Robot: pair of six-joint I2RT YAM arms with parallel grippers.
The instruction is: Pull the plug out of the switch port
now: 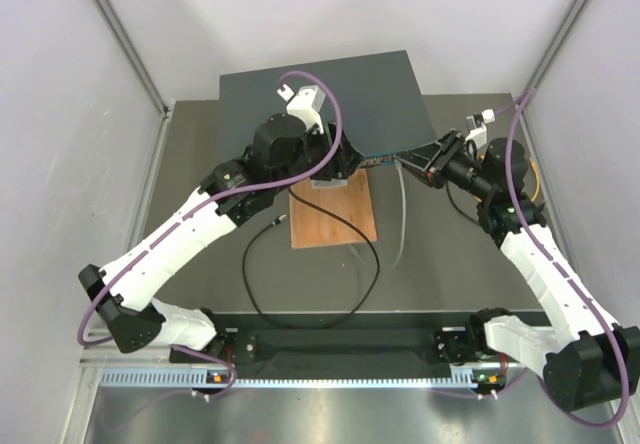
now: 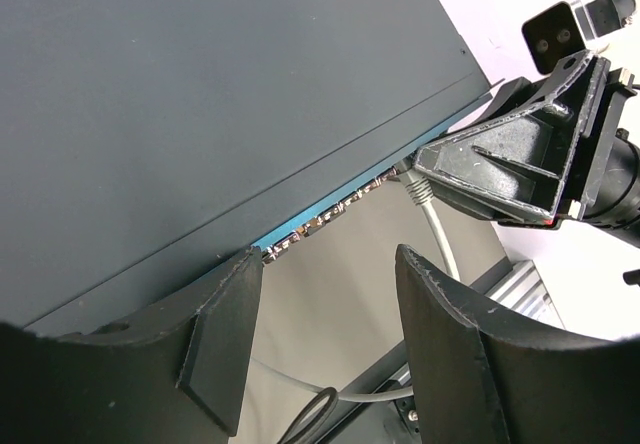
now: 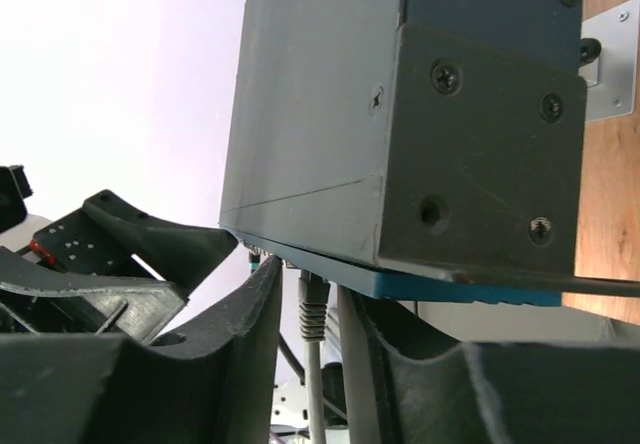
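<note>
The wide flat dark grey metal switch point(image 1: 330, 89) lies far centre on the grey table point(image 1: 200, 194). At the right end of its teal front strip point(image 2: 290, 239), the right gripper point(image 1: 403, 158) straddles the pale grey plug point(image 3: 312, 299), still in its port. The jaws are narrow, but whether they pinch it cannot be told. Just left, the left gripper point(image 2: 328, 256) hovers with jaws spread.

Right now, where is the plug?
In the right wrist view, the grey plug is seated in the teal front strip of the switch, toward its right end, between the right gripper's fingers.
</note>
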